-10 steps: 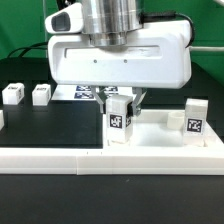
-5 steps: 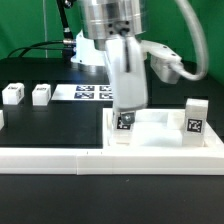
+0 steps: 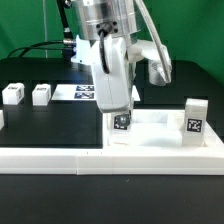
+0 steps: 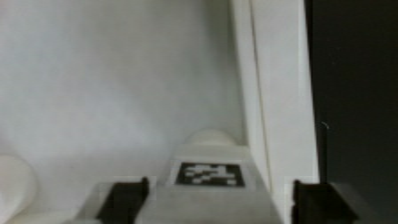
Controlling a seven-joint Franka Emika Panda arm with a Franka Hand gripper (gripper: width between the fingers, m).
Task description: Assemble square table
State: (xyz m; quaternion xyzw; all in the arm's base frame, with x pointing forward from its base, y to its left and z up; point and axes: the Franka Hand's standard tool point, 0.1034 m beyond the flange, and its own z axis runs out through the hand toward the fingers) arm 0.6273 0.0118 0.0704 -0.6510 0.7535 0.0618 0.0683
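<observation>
Gripper [image 3: 121, 116] vert., tips down, fingers [image 4: 125, 200] apart.

Two legs [image 3: 194, 117] on slab [image 3: 160, 130]; spare legs [image 3: 40, 94] apart.

Four legs counted: leg [image 3: 120, 127], leg [image 3: 194, 118], leg [image 3: 13, 93], leg [image 3: 41, 94]. One slab [image 3: 160, 137]. One marker board [image 3: 84, 93]. One gripper [image 3: 120, 114]. White scrap at the exterior view's left edge, cut off; not counted.

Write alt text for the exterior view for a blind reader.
The end effector sits over a tagged white leg standing on the white tabletop. A second leg stands toward the exterior view's right; two loose legs toward its left.
</observation>
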